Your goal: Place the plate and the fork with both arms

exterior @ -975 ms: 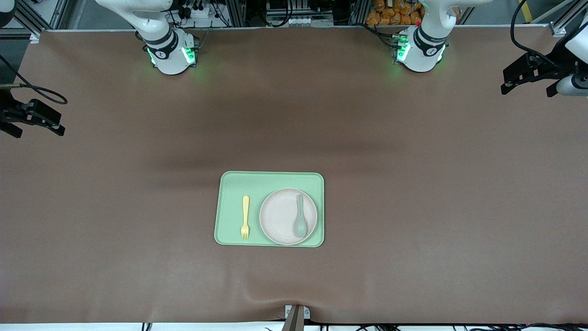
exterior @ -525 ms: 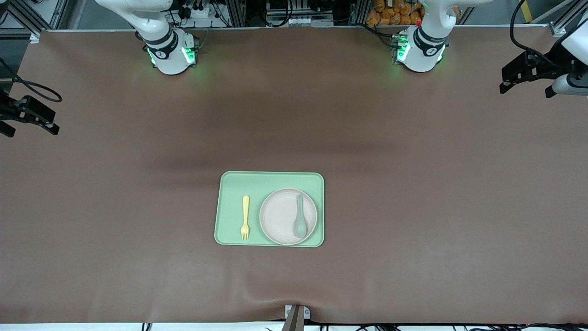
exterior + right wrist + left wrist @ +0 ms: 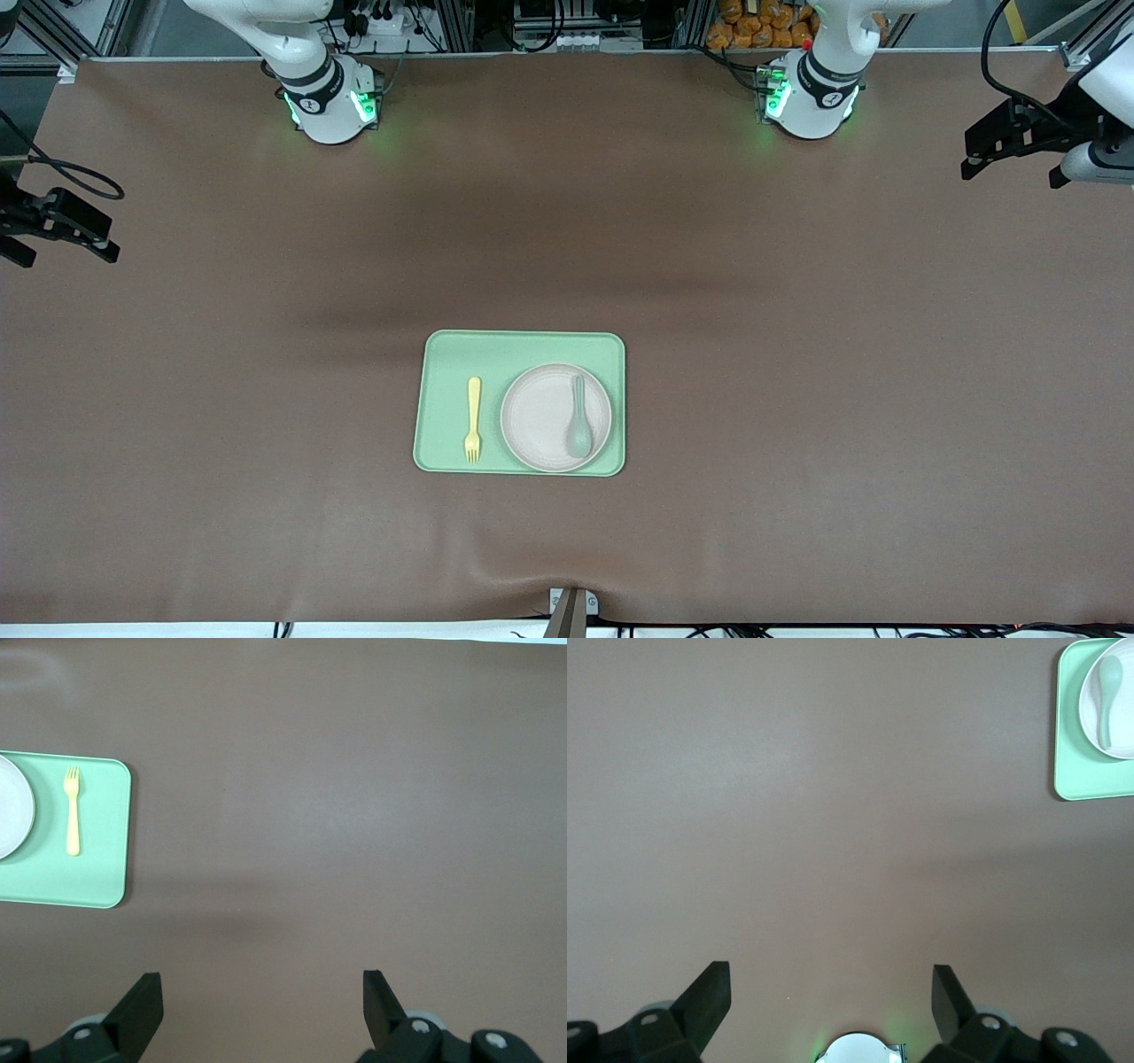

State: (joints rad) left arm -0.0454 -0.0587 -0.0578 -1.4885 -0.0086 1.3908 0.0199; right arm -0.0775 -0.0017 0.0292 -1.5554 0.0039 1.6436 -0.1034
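The off-white plate (image 3: pixel 540 416) sits on a pale-green tray (image 3: pixel 519 347) in the middle of the table, nearer the front camera than both bases. The yellow fork (image 3: pixel 474 419) lies on the tray beside the plate, toward the right arm's end, tines pointing at the front camera. My left gripper (image 3: pixel 1010 175) hangs open over the left arm's end of the table, with nothing in it (image 3: pixel 831 979). My right gripper (image 3: pixel 69 259) hangs open over the right arm's end, also holding nothing (image 3: pixel 263 988). The right wrist view shows the fork (image 3: pixel 72 811) and part of the plate (image 3: pixel 13 806).
A grey-green spoon (image 3: pixel 579 430) rests on the plate, and it also shows in the left wrist view as the spoon (image 3: pixel 1107 691) on the plate (image 3: pixel 1127 718). Brown table cloth surrounds the tray (image 3: pixel 1090 780). Both arm bases stand along the table's edge farthest from the front camera.
Both grippers have shifted only slightly at their ends of the table and stay open. The tray, plate, fork and spoon have not moved.
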